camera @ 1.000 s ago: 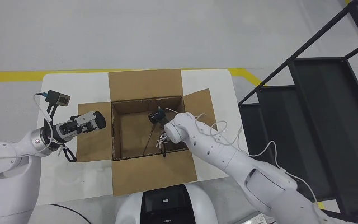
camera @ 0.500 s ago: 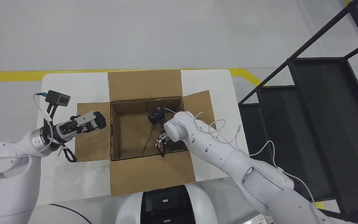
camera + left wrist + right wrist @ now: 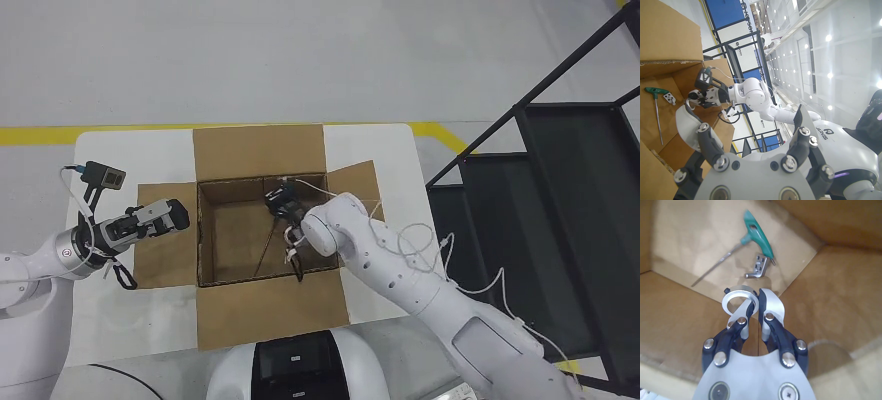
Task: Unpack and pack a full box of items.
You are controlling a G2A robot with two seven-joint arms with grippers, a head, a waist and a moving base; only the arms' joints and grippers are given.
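Right gripper (image 3: 755,303) is clamped on the metal ring (image 3: 740,289), low inside the box (image 3: 262,150). Hex key (image 3: 757,236) and bracket (image 3: 761,265) lie on the box floor. Every item I see is inside, so I judge unpacking barely begun. Left gripper (image 3: 178,214) gapes empty over a side flap.

top view: camera above the arms, facing straight down at the table (image 3: 110,150); far enough back to take in the whole open box (image 3: 260,150) and both arms.

left wrist view: camera behind the left gripper (image 3: 176,215), outside the box by a side flap, tilted upward; looks across the box toward the right arm and the ceiling.

right wrist view: camera close behind the right gripper (image 3: 756,294), facing down into the box, near its floor.

shared: box interior in all three. both wrist views take in the green-handled wrench (image 3: 757,237), the bracket (image 3: 760,266) and the metal ring (image 3: 728,302) pinched in the right gripper.
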